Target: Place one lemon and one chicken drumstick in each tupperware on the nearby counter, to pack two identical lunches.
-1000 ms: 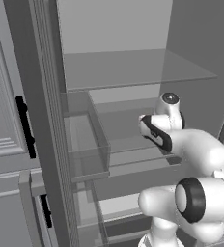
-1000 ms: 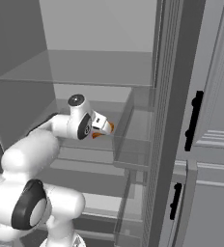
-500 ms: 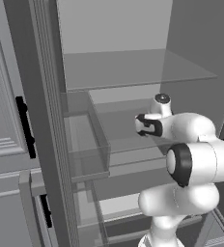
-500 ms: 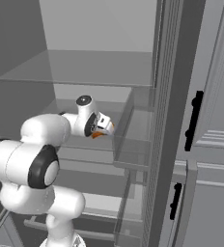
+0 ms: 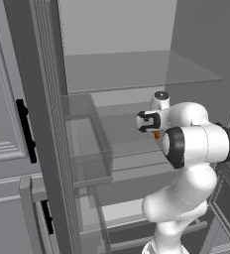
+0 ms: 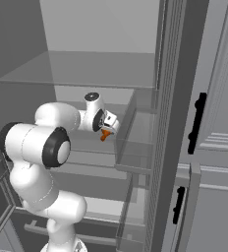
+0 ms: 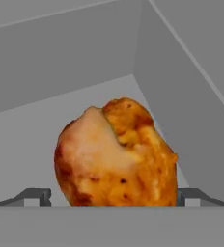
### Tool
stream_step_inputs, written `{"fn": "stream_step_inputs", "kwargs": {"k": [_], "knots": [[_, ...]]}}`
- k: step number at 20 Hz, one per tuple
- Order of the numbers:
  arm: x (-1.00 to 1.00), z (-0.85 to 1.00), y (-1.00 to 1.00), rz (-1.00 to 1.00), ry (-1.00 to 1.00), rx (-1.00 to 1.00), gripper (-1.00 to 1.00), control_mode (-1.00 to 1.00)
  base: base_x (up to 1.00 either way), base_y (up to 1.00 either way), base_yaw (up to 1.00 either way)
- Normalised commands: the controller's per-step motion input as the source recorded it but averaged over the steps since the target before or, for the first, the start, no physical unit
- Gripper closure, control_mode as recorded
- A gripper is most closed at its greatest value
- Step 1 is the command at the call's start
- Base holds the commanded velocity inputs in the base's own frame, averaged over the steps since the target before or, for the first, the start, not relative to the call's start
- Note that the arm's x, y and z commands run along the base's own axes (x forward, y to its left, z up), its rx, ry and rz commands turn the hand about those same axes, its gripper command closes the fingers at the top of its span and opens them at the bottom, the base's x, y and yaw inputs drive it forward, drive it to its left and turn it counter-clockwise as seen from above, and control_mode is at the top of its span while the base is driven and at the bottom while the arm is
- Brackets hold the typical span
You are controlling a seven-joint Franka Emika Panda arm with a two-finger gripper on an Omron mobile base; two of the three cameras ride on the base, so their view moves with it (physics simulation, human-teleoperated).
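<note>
Since a second ago the white arm has swung its big dark-ringed elbow up and across, so the hand now reaches level into the open grey fridge rather than angling up from below; the shelves and doors sit as they did. The two-finger gripper [image 5: 155, 130] stands with its jaws spread wide, one dark tip either side of a browned, orange-crusted chicken drumstick [image 7: 116, 154]. Whether the tips touch the meat I cannot tell.

The drumstick is lumpy and rounded, glossy, mottled gold and rust with a paler patch on top. It is over a smooth, matte grey shelf floor, close to where the back and side walls meet. Above it runs a clear glass shelf [image 5: 137, 69], and a translucent glass bin [image 5: 89, 149] hangs just beside the hand.

From the left base view just a sliver of orange peeks under the wrist; the right base view shows a little more of it below the gripper [image 6: 107, 129], well left of the black door handles [image 6: 197, 123].
</note>
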Motion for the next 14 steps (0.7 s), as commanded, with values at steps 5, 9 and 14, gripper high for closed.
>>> {"fn": "stream_step_inputs", "kwargs": {"k": [5, 9, 14], "knots": [[-0.16, -0.47, -0.14, -0.07, 0.0, 0.02, -1.0, -1.0, 0.0, 0.0, 0.0], [-0.1, -0.53, 0.0, 0.0, 0.0, 0.0, -1.0, -1.0, 0.0, 0.0, 0.0], [-0.12, -0.5, -0.03, 0.0, 0.02, 0.02, -1.0, -1.0, 0.0, 0.0, 0.0]]}}
